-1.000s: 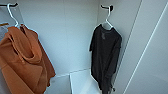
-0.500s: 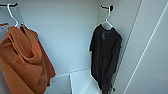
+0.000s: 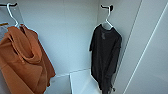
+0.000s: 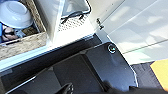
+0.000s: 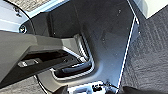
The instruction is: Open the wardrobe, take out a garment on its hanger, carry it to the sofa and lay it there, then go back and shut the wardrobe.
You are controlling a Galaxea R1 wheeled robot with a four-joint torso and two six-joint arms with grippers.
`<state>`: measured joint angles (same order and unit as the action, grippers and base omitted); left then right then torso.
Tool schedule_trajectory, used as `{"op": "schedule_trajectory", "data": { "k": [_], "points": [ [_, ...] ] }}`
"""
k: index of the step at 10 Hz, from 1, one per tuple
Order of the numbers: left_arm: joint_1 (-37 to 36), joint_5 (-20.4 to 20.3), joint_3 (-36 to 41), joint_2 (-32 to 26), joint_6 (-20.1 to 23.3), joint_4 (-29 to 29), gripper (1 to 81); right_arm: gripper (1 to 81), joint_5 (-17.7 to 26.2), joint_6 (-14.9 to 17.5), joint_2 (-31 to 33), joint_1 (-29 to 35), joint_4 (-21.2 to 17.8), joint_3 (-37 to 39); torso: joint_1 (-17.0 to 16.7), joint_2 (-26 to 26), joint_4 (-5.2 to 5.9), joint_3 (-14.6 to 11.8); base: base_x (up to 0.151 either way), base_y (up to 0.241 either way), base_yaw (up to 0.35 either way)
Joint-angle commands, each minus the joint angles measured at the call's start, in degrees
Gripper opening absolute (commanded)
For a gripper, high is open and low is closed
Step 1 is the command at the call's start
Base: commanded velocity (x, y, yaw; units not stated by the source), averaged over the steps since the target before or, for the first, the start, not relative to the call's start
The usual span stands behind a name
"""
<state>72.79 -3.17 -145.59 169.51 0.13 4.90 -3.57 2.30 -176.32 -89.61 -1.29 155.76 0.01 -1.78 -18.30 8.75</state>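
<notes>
The wardrobe (image 3: 72, 37) stands open in the head view, its white inside walls facing me. At the right hangs the garment (image 3: 105, 57), a long black T-shirt, on a thin white hanger (image 3: 108, 21) whose hook sits over a dark rail end at the top. The wardrobe's open right door (image 3: 150, 55) slants beside the shirt. The sofa cannot be seen from here.
An orange hooded garment (image 3: 23, 60) hangs on another white hanger (image 3: 11, 13) at the left. A white shelf or floor panel (image 3: 82, 81) lies below. In the left wrist view a wooden crate (image 4: 22, 42) holds a white bowl (image 4: 15, 13). Grey carpet (image 5: 150, 57) lies under the right arm.
</notes>
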Motion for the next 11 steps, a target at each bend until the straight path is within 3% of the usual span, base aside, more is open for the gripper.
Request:
{"op": "schedule_trajectory", "data": {
  "k": [1,3,6,11],
  "points": [
    [-9.1,8.2,5.5,-2.2,-0.2,0.2,81.1,81.1,3.4,0.2,0.2,1.9,0.1,0.1,0.0,0.0,0.0,0.0,0.0,0.0,0.0],
    [-13.1,9.4,14.7,-6.4,-0.4,0.2,81.1,81.1,3.4,0.2,0.2,1.9,0.1,0.3,0.0,0.0,0.0,0.0,0.0,0.0,0.0],
    [-20.8,13.8,18.4,-8.4,-1.7,0.0,81.1,81.1,3.4,0.2,0.2,2.1,0.1,0.3,0.0,0.0,0.0,0.0,0.0,0.0,0.0],
    [-34.4,22.5,24.4,-11.3,-8.5,0.0,81.1,81.1,3.4,0.2,0.3,2.1,0.0,0.9,0.1,0.0,0.0,0.1,0.0,0.0,0.0]
  ]
}}
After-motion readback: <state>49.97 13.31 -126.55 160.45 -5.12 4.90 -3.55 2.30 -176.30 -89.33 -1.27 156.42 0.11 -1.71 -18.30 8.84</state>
